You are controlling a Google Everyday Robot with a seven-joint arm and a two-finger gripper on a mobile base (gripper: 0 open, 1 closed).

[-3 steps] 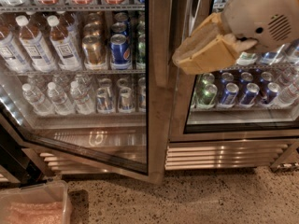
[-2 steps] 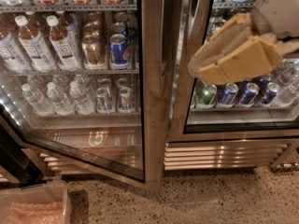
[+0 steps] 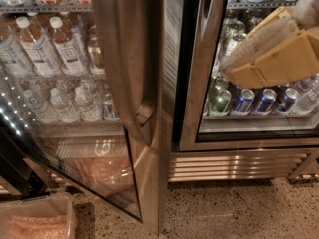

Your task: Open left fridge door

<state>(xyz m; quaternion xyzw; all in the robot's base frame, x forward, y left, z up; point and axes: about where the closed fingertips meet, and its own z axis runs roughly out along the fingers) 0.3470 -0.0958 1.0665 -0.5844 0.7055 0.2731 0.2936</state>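
Observation:
The left fridge door point(image 3: 130, 59) has a glass pane in a wide brushed-steel frame and stands swung partly open toward me. Its free right edge with the vertical handle point(image 3: 143, 114) reaches out over the floor. Through the glass I see shelves of water bottles point(image 3: 46, 44). My gripper point(image 3: 232, 68), tan with a white wrist, is at the upper right in front of the right door's glass. It is apart from the left door and holds nothing.
The right fridge door point(image 3: 198, 93) is closed, with cans point(image 3: 244, 101) behind it. A steel vent grille point(image 3: 234, 166) runs below it. A translucent bin point(image 3: 37, 218) stands on the speckled floor point(image 3: 239, 208) at lower left. A dark post point(image 3: 12, 168) is at the left.
The left door has swung further open, its free edge moving left and toward me. My gripper has moved right, away from the door's edge.

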